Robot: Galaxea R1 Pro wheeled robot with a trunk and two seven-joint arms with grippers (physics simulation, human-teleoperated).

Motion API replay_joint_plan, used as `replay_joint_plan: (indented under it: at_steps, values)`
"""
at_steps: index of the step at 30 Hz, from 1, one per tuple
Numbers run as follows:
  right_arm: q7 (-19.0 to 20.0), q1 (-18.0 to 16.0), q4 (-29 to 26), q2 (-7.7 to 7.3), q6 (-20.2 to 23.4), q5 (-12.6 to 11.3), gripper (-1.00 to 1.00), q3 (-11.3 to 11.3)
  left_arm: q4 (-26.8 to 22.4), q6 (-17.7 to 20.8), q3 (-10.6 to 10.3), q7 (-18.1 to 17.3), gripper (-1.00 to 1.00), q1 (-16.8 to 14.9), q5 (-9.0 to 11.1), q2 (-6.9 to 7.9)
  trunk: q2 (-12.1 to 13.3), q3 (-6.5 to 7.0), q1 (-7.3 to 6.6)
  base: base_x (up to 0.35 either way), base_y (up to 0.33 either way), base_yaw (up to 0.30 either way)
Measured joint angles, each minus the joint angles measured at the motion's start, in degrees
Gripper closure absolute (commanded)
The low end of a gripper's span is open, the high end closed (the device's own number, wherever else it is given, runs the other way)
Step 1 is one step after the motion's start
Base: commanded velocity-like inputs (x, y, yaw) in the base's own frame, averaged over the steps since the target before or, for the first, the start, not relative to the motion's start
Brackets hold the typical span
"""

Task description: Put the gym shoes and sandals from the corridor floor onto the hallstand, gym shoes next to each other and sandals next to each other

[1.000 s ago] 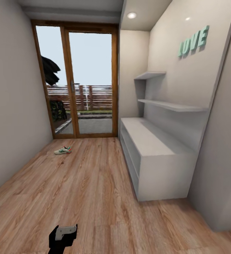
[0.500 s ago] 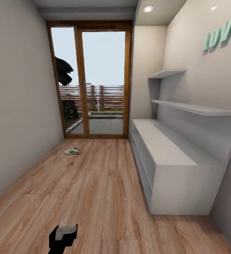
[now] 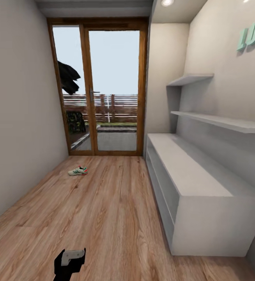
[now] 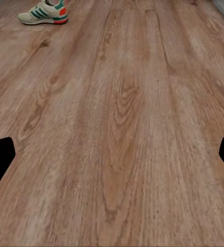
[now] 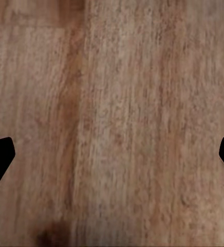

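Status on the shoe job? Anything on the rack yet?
Done: nothing; the rack shows no shoes on its top. In hand: nothing; left gripper and right gripper are open over bare floor. Left: one gym shoe lies near the door; the other three aren't visible.
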Motion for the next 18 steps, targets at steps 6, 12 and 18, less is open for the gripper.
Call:
replay_joint_plan:
  at_steps: [6, 12, 18]
  values:
    - [0.0, 0.0, -0.02, -0.01, 0.0, 0.0, -1.0, 0.0, 0.0, 0.0, 0.0, 0.0, -1.0, 0.0, 0.0, -0.18, 0.0, 0.0, 0.03, 0.099, 0.0, 0.0]
    - [0.0, 0.0, 0.0, -0.02, 0.0, 0.0, -1.0, 0.0, 0.0, 0.0, 0.0, 0.0, -1.0, 0.01, 0.0, -0.25, 0.0, 0.0, 0.03, 0.023, 0.0, 0.0]
    - [0.0, 0.0, -0.03, -0.01, 0.0, 0.0, -1.0, 0.0, 0.0, 0.0, 0.0, 0.0, -1.0, 0.03, 0.0, -0.26, 0.0, 0.0, 0.0, 0.235, 0.0, 0.0]
